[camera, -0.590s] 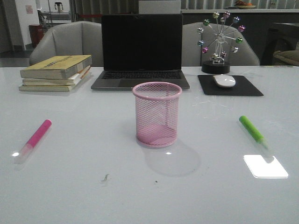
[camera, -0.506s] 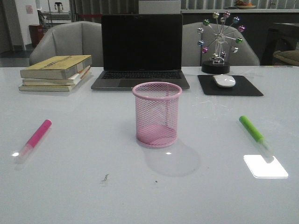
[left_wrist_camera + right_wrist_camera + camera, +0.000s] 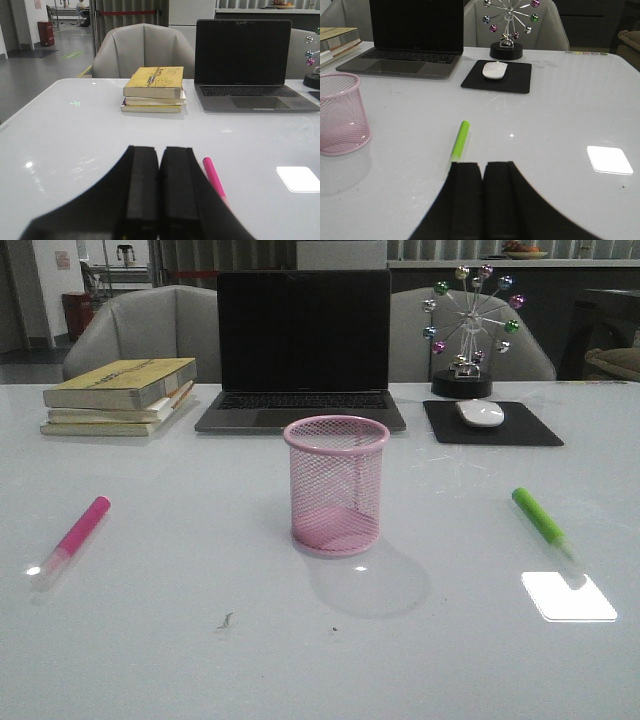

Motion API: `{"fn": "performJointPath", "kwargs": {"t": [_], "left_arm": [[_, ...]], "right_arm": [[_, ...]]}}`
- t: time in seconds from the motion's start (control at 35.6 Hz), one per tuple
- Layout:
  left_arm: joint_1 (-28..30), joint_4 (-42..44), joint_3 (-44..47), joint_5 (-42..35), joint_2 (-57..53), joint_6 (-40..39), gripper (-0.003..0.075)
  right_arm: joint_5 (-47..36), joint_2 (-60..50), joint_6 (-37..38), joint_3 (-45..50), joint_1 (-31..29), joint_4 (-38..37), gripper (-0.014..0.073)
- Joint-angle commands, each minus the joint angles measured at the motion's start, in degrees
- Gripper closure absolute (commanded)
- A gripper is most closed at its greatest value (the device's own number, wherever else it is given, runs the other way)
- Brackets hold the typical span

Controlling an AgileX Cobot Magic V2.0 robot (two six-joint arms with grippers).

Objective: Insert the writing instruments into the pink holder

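Front view: nothing changed from the earlier frames, so task not begun. Pink holder (image 3: 336, 486) upright at centre of the worktop (image 3: 180, 640), empty; pink marker (image 3: 72, 539) at lower left, green marker (image 3: 541, 522) at right, both lying flat. No readable writing.

Left wrist view: left hand (image 3: 159, 192) pressed together, empty, pink marker just beside. Book cover print illegible.

Right wrist view: right hand (image 3: 482, 197) pressed together, empty, green marker just ahead.

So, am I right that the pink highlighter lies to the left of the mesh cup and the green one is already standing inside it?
Not quite: the green highlighter is not in the pink mesh cup, which is empty; it lies flat on the table to the cup's right, as the front view shows. The pink highlighter does lie to its left.
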Motion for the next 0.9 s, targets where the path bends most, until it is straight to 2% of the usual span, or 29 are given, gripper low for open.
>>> {"fn": "performJointPath", "kwargs": {"t": [0.0, 0.31, 0.59, 0.76, 0.87], "left_arm": [[0.11, -0.55, 0.15, -5.04, -1.35, -0.47, 0.0629], [0.11, -0.55, 0.15, -7.6, -1.35, -0.47, 0.0629], [0.11, -0.55, 0.15, -17.14, -1.35, -0.47, 0.0629], [0.11, -0.55, -0.18, -26.59, -1.35, -0.47, 0.0629], [0.11, -0.55, -2.36, -26.89, -1.14, -0.47, 0.0629]], "right_arm": [[-4.73, -1.04, -0.38, 0.08, -0.05, -0.16, 0.0536], [-5.27, -1.04, -0.38, 0.08, -0.05, -0.16, 0.0536], [-7.26, -1.04, -0.38, 0.08, -0.05, -0.16, 0.0536], [-13.97, -1.04, -0.38, 0.03, -0.05, 0.54, 0.0536], [-20.35, -1.04, 0.22, -1.83, -0.05, 3.22, 0.0536]]}}
